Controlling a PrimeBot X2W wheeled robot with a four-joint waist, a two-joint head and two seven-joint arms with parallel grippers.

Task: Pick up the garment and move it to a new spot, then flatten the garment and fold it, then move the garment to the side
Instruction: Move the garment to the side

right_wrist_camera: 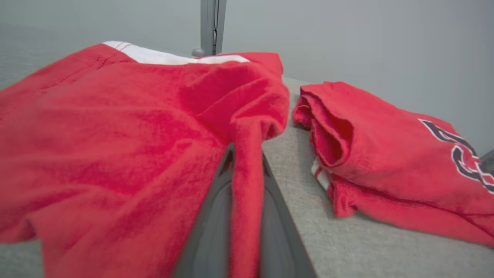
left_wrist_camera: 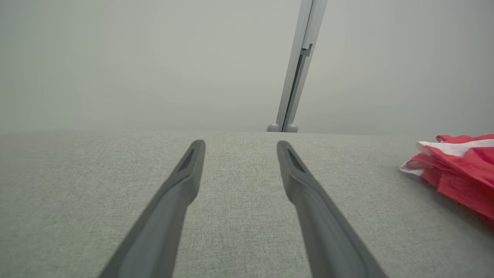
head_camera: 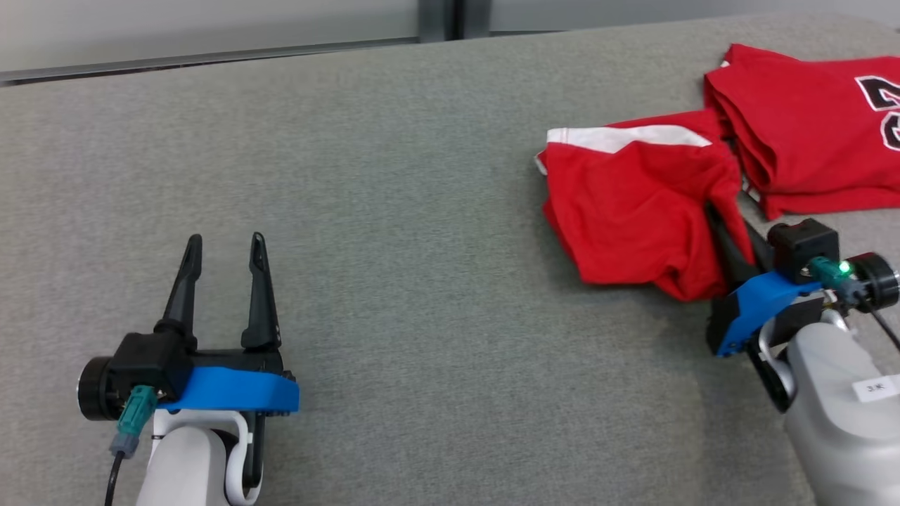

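The garment (head_camera: 633,204) is a crumpled red piece with a white band, lying right of centre on the grey fabric table (head_camera: 422,246). My right gripper (head_camera: 716,214) reaches into its right edge from below, and its fingertips are hidden by the cloth. In the right wrist view, the right gripper (right_wrist_camera: 245,150) is shut on a ridge of the garment (right_wrist_camera: 115,135) pinched between the two dark fingers. My left gripper (head_camera: 226,239) rests open at the lower left, far from the cloth. The left wrist view has the left gripper (left_wrist_camera: 240,146) open over bare table, with the garment (left_wrist_camera: 459,170) at the right edge.
A second red garment (head_camera: 808,126) with dark lettering lies folded at the far right, close beside the held one; it is also in the right wrist view (right_wrist_camera: 386,154). A pale wall and a metal post (head_camera: 439,17) stand behind the table's far edge.
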